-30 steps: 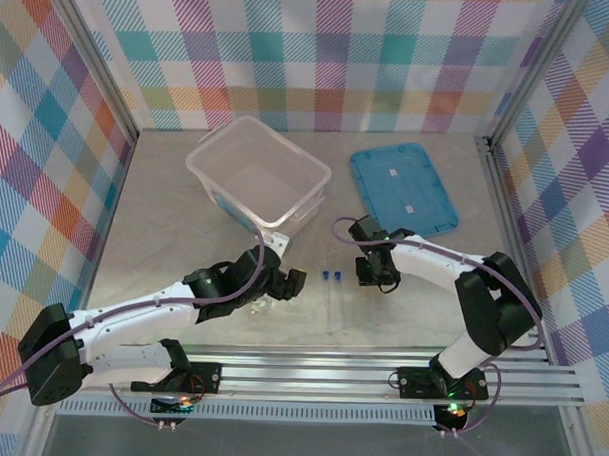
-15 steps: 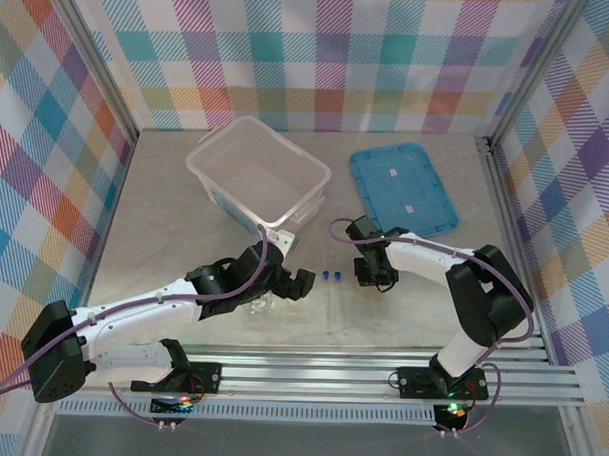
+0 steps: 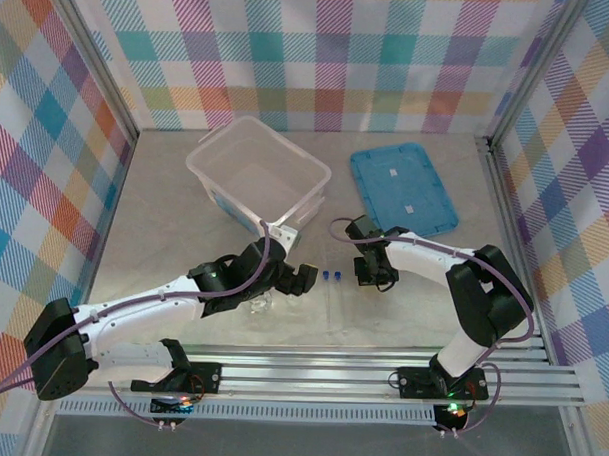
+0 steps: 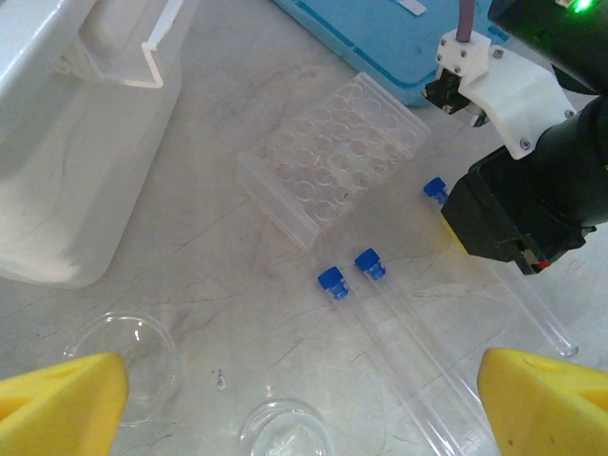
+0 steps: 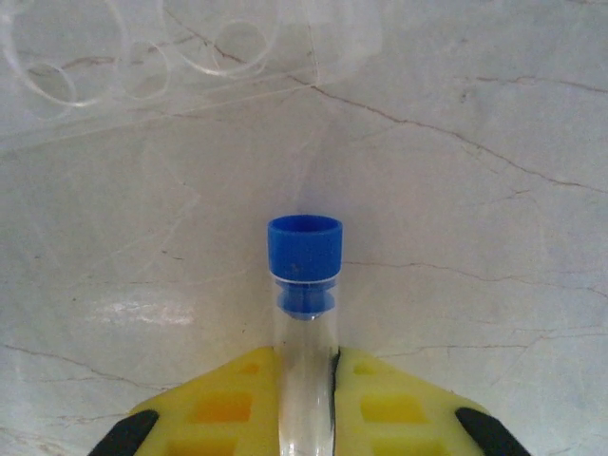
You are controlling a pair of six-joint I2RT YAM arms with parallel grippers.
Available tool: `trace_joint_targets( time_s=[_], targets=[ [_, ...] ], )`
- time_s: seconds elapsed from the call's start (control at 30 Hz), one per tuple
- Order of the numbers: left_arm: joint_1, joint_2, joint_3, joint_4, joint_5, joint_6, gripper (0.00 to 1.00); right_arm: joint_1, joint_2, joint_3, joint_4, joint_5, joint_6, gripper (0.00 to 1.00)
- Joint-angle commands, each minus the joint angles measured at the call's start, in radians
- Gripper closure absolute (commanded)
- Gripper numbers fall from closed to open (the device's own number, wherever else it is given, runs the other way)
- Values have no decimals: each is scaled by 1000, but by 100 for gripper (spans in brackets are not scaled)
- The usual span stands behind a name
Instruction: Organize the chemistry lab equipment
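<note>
Top view, change: the left gripper [image 3: 301, 278] has barely moved and is still beside the pair of tubes [image 3: 332, 277]. The right gripper [image 3: 373, 275] has barely shifted.
Top view, meaning: probably one tube per arm. Nothing looks put away yet.
Top view, poses: the left arm lies stretched low over the table [image 3: 165, 213], forearm running right. The right arm is folded back and reaches left, wrist pitched down.
Top view, surroundings: tub [image 3: 258, 171] and lid [image 3: 403, 188] sit behind, apart from each other.
Left wrist, pincer: fingers [image 4: 62, 399] spread wide, gripping nothing.
Left wrist, things: the pair of tubes lies side by side just ahead, caps toward the rack [image 4: 332, 157]. What look like the flask [image 4: 123, 366] and beaker [image 4: 285, 437] sit near the fingers. The third tube [image 4: 435, 188] pokes out from under the right gripper.
Right wrist, pincer: the right gripper [image 5: 304, 380] is still closing on the third tube [image 5: 304, 249] below its cap.
Right wrist, position: the cap points toward the rack [image 5: 161, 57] but stops short of it.
</note>
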Motion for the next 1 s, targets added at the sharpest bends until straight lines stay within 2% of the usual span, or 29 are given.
trace_joint_targets(
  time_s=[0.0, 0.2, 0.47, 0.6, 0.97],
  targets=[
    [-5, 12, 41, 6, 1, 1, 6, -3, 2, 11, -23, 0, 2, 87],
    [-5, 68, 88, -31, 4, 5, 7, -3, -113, -3, -46, -7, 17, 88],
    [-5, 93, 110, 26, 84, -37, 10, -3, -346, 20, -109, 23, 34, 88],
    [-5, 125, 120, 69, 167, -75, 13, -3, -430, 41, -111, 71, 47, 89],
    [-5, 151, 64, 287, 303, -197, 17, -3, -474, 137, -34, 3, 96, 89]
  ],
)
